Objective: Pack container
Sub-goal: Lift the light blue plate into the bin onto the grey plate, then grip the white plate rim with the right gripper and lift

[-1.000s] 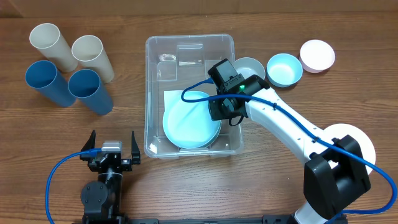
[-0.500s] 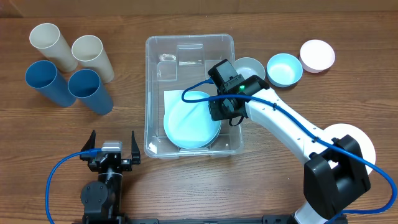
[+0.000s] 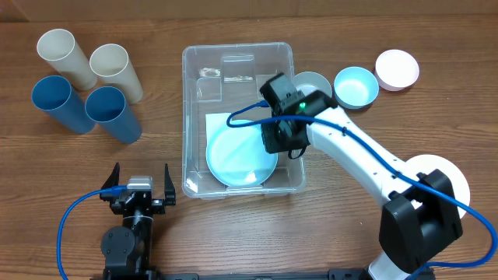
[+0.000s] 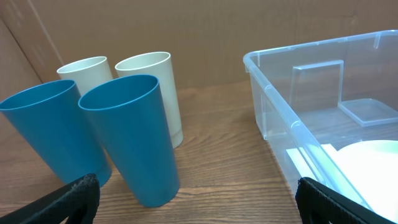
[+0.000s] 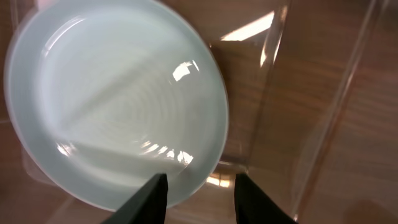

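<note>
Plate (image 5: 118, 106) released, right tool (image 5: 200, 190) parted just above, inside container (image 3: 238, 47)

Under the black right claw (image 5: 199, 193) lies a pale blue plate (image 5: 118, 99) with faint concentric rings, inside the clear container (image 3: 237, 47). Beyond the black left claw (image 3: 140, 175) stand 2 blue cups (image 3: 109, 109) and 2 cream cups (image 3: 58, 47) on the brown wood-grain tabletop (image 3: 47, 171).

Overhead view: the white and black right arm (image 3: 350, 148) reaches from its base at lower right up toward centre, wrist tipped downward. Its black two-finger right gripper (image 5: 199, 194) points straight down, fingers (image 5: 149, 199) parted (a clear gap shows). The black two-finger left gripper (image 3: 141, 177) is held above the table at lower left, spread wide.
</note>
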